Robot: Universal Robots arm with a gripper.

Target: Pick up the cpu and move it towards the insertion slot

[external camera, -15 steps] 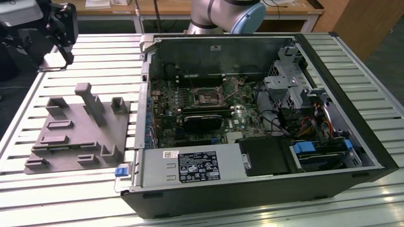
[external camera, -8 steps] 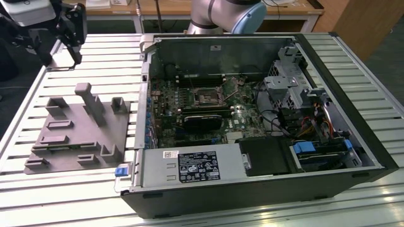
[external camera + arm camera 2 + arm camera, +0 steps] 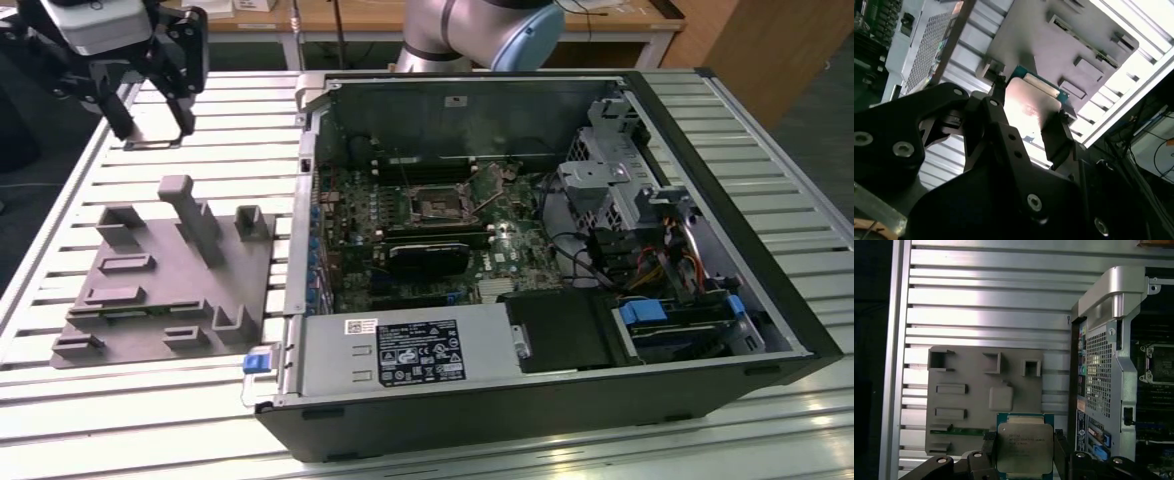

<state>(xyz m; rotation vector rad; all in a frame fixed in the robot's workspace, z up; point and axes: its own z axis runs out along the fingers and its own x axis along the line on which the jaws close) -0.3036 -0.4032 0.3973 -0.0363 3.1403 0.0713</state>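
My gripper (image 3: 151, 128) hangs above the slatted table at the exterior view's far left, beyond the grey fixture plate (image 3: 147, 300). It is shut on the cpu (image 3: 151, 143), a flat square chip held level by its two edges. In the first wrist view the cpu (image 3: 1024, 446) shows its silvery top and green rim between the black fingers (image 3: 989, 444), over the near edge of the fixture plate (image 3: 969, 405). The second wrist view shows the cpu (image 3: 1031, 102) from below. The insertion slot (image 3: 438, 205) sits on the green board inside the open computer case; it also appears in the first wrist view (image 3: 1160, 362).
The open case (image 3: 534, 260) takes up the exterior view's middle and right, with a tall side wall (image 3: 304, 200) facing the fixture plate. Upright grey posts (image 3: 187, 215) rise from the plate. A black fan card (image 3: 427, 258) lies just in front of the socket. The arm's base (image 3: 467, 35) stands behind the case.
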